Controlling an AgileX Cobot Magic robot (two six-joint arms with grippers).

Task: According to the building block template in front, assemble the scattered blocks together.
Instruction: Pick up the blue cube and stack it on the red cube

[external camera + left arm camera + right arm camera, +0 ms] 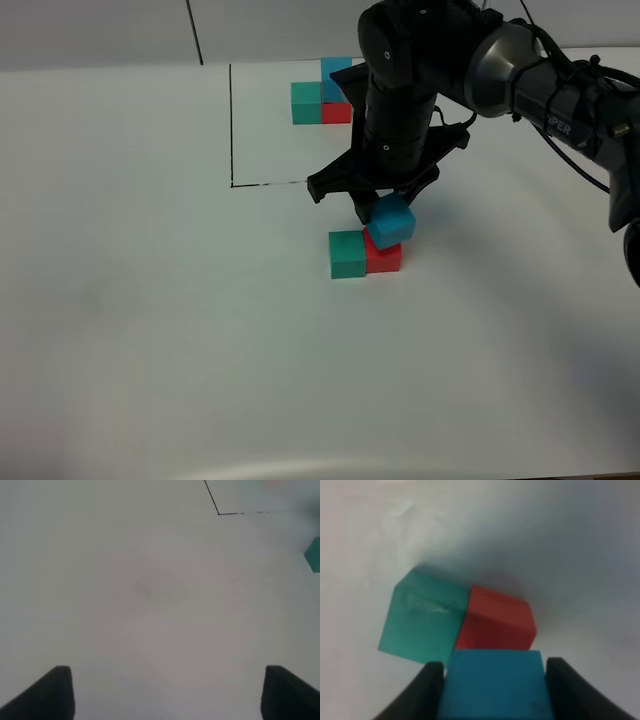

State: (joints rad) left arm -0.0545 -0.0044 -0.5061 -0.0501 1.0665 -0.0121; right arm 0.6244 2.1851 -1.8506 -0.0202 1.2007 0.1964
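A sky-blue matte cube (495, 680) fills the near part of the right wrist view, clamped between the two black fingers (427, 690) of the right gripper (495, 695), one finger pressed to each side face. Just beyond it sit a red matte cube (495, 625) and a teal-green matte cube (422, 625), side by side with their faces touching.

From the high camera, the blue cube hangs tilted directly above the red one, with one lower corner down at the red cube's top. Whether it actually rests there or only hovers just off it cannot be told. The teal-green cube stands on the left of the red one in that view, both flat on the white table (150, 300). The dark right arm (400, 90) comes in from the upper right and stands nearly upright over the pair.

The building block template (322, 97) sits farther back: a small cluster with teal-green joined to red and blue on top of the red. It lies inside thin black drawn lines (231, 120) that form a corner on the table. The arm partly covers the template's right side.

The left gripper (167, 672) has its dark fingertips spread wide, released, over bare table. The corner of the black lines and an edge of the teal-green cube show at the far side of its view.
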